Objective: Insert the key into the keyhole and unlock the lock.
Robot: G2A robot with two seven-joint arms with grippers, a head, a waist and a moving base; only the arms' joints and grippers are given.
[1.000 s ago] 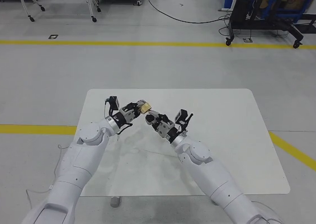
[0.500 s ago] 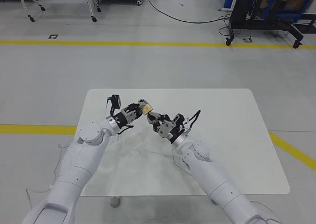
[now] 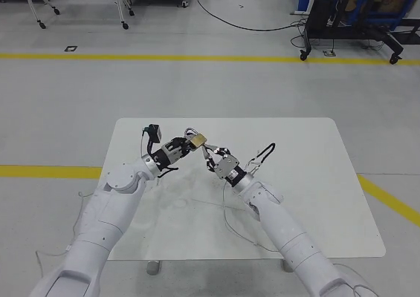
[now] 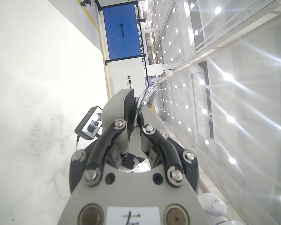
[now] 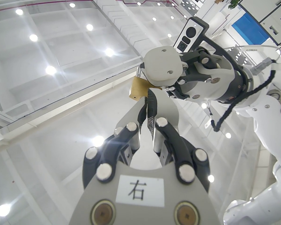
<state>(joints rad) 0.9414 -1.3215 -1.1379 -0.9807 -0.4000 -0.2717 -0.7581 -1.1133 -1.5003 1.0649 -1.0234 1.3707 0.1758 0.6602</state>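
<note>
The left gripper clamped one brass lock in its jaws above the surface; the right gripper, jaws narrow, pinched one key at the lock's base.

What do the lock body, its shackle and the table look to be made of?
The lock body looks like brass or brass-plated metal, going by its dull yellow-gold faces. The shackle looks like polished steel or chrome, as it gives bright, mirror-like glints. The table has a smooth, matte white top, perhaps laminate or painted board. Its look alone does not settle which.
</note>
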